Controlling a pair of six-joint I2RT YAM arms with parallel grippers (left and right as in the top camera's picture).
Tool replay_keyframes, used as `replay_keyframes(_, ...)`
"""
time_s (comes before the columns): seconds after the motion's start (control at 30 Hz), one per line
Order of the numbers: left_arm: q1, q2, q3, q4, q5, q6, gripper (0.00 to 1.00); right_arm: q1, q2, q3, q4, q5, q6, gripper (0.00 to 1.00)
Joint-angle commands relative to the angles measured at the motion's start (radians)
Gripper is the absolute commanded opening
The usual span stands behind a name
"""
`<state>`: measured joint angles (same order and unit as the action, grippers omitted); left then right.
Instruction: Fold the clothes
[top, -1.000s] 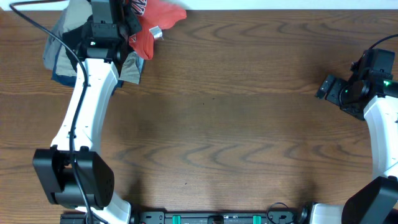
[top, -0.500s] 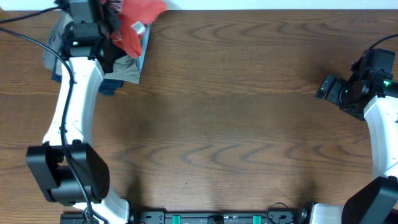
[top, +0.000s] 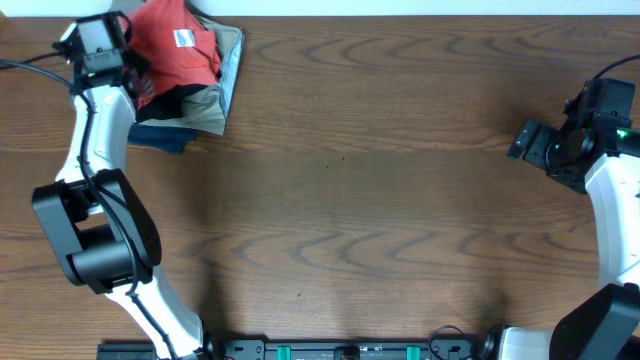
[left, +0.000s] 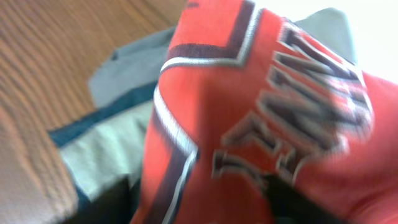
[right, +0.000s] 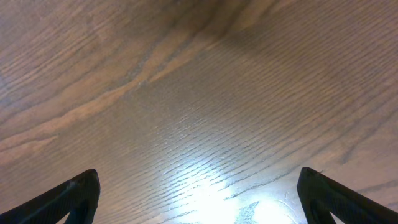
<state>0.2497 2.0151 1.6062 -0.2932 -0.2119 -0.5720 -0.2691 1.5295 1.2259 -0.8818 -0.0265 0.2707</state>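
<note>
Red tee (top: 165, 55) sits on folded pile (top: 207, 105) far-L; L jaws unclear, R jaws wide open, empty.

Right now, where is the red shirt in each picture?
Overhead: red shirt at the top left, on a pile of folded clothes.
Left wrist: it fills the middle and right, lettering close up.
Right wrist: not in it.
Shared landmark: the brown wooden table, in all three views.
</note>
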Motion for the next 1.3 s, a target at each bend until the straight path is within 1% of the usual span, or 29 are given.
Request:
replay_keyframes(0.0, 0.008, -0.022, 0.029, -0.007, -0.018, 0.161, 0.98, -0.005, -0.002, 0.008, -0.001, 0.000, 0.005, 0.99)
replay_keyframes(0.07, 0.007, -0.045, 0.029, -0.016, -0.018, 0.199, 0.98, -0.005, -0.002, 0.008, -0.001, 0.000, 0.005, 0.99)
replay_keyframes(0.3, 0.006, -0.167, 0.029, -0.026, -0.017, 0.194, 0.98, -0.005, -0.002, 0.008, -0.001, 0.000, 0.005, 0.99)
replay_keyframes(0.33, 0.006, -0.179, 0.029, -0.027, -0.014, 0.194, 1.00, -0.005, -0.002, 0.008, -0.001, 0.000, 0.005, 0.99)
replay_keyframes(0.37, 0.006, -0.188, 0.029, -0.027, -0.004, 0.194, 0.94, -0.005, -0.002, 0.008, -0.001, 0.000, 0.005, 0.99)
replay_keyframes(0.43, 0.006, -0.193, 0.029, -0.027, 0.028, 0.194, 0.75, -0.005, -0.002, 0.008, -0.001, 0.000, 0.005, 0.99)
replay_keyframes(0.53, 0.006, -0.184, 0.027, -0.052, 0.081, 0.194, 0.40, -0.005, -0.002, 0.008, -0.001, 0.000, 0.005, 0.99)
replay_keyframes(0.6, 0.006, -0.168, 0.027, -0.068, 0.117, 0.194, 0.27, -0.005, -0.002, 0.008, -0.001, 0.000, 0.005, 0.99)
replay_keyframes(0.63, 0.006, -0.156, 0.027, -0.073, 0.128, 0.194, 0.23, -0.005, -0.002, 0.008, -0.001, 0.000, 0.005, 0.99)
replay_keyframes(0.73, 0.006, -0.114, 0.027, -0.091, 0.142, 0.194, 0.15, -0.005, -0.002, 0.008, -0.001, 0.000, 0.005, 0.99)
replay_keyframes(0.97, 0.007, 0.013, 0.026, -0.135, 0.141, 0.201, 0.14, -0.005, -0.002, 0.008, -0.001, 0.000, 0.005, 0.99)
replay_keyframes(1.07, 0.008, 0.042, 0.026, -0.169, 0.124, 0.270, 0.13, -0.005, -0.002, 0.008, -0.001, 0.000, 0.005, 0.99)
replay_keyframes(1.27, 0.008, 0.027, 0.027, -0.239, -0.142, 0.284, 0.12, -0.005, -0.002, 0.008, -0.001, 0.000, 0.005, 0.99)
